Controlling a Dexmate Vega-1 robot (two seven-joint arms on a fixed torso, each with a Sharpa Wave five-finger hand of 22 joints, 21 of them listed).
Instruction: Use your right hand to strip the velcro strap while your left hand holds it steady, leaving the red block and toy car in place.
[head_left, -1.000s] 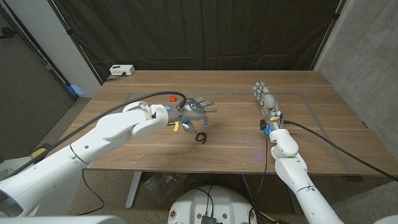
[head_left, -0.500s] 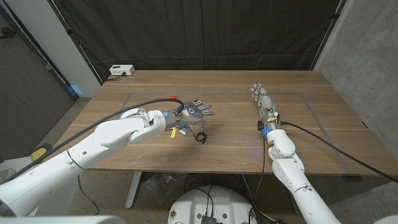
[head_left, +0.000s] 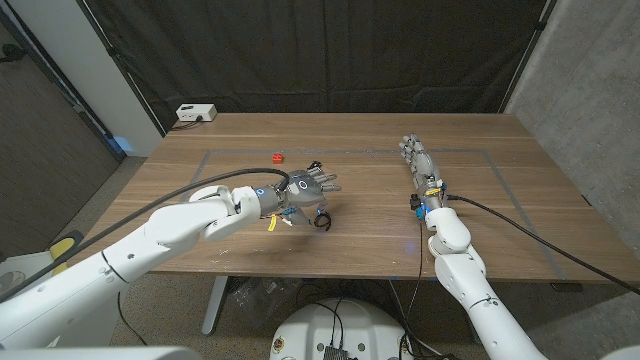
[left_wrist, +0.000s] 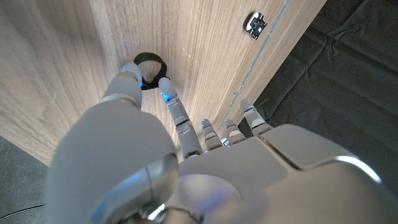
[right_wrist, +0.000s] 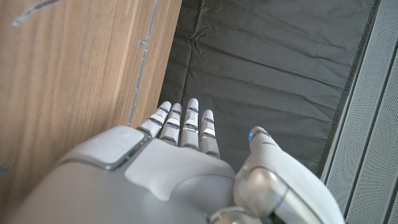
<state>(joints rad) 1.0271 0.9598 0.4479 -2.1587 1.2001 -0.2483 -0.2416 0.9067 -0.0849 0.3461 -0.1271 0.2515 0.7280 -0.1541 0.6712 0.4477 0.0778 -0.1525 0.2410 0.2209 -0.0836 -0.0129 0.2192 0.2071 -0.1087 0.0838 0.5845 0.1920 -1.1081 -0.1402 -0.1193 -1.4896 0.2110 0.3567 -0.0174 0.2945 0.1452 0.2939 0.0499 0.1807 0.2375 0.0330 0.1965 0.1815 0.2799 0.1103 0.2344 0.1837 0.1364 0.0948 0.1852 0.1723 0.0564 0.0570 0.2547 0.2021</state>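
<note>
Left hand (head_left: 303, 189) open over the black velcro strap (head_left: 322, 220) on the bench (head_left: 370, 215), not yet gripping; right hand (head_left: 421, 163) open, well apart; pin strap first, avoid red block (head_left: 277, 157).

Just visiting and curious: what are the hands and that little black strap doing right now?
Left hand open, fingertips around the black strap, not gripping. Right hand open, far from it. Red block apart; nothing in the way.
</note>
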